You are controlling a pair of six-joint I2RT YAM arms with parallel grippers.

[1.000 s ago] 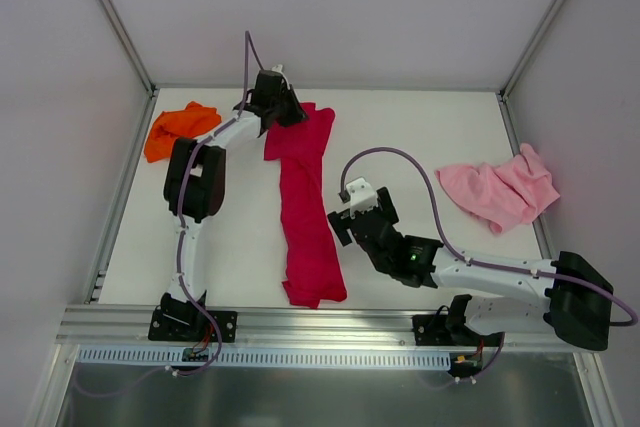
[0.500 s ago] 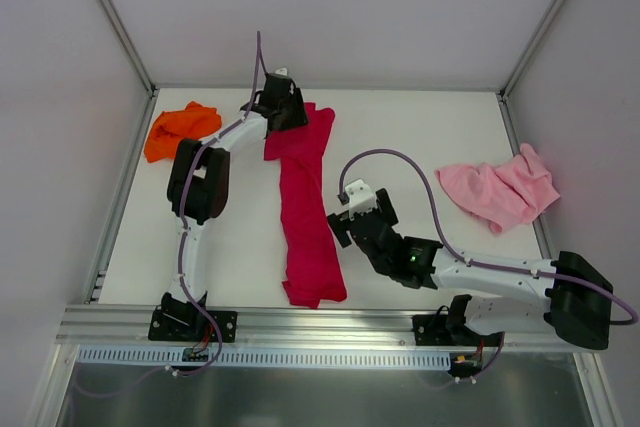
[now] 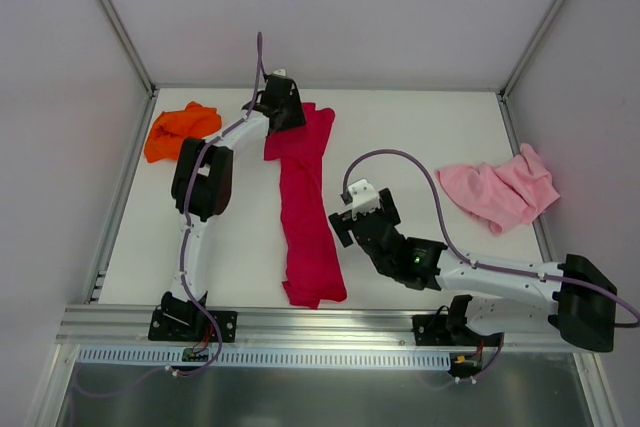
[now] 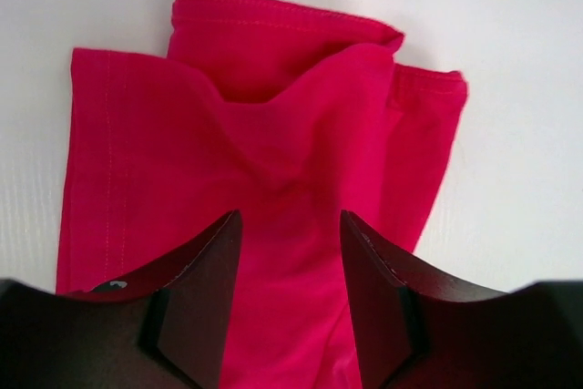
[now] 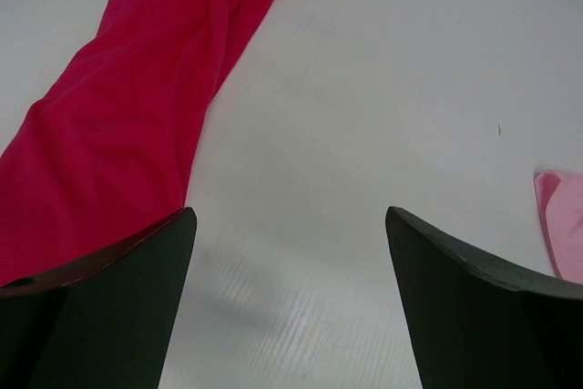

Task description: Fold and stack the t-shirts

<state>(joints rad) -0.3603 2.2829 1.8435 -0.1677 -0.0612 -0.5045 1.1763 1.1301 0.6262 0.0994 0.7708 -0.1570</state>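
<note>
Three t-shirts lie on the counter (image 3: 420, 127). The orange t-shirt (image 3: 178, 129) is bunched in the far left corner and the pink t-shirt (image 3: 500, 190) is crumpled against the right edge. The crimson t-shirt (image 3: 305, 207) runs as a long narrow strip from the far edge toward the near edge.

All are light, limp cloth that will likely sag, crease and slide layer over layer. The crimson one is best pinched at a stitched hem corner, through every layer, and moved low.

The left arm reaches far out, and its left claw (image 4: 290, 225) points down over the strip's far end. Its fingers are parted with cloth showing between them, nothing pinched.

The right arm lies low across the middle. Its right claw (image 5: 287, 225) is spread wide over bare counter, just beside the strip's right edge.
</note>
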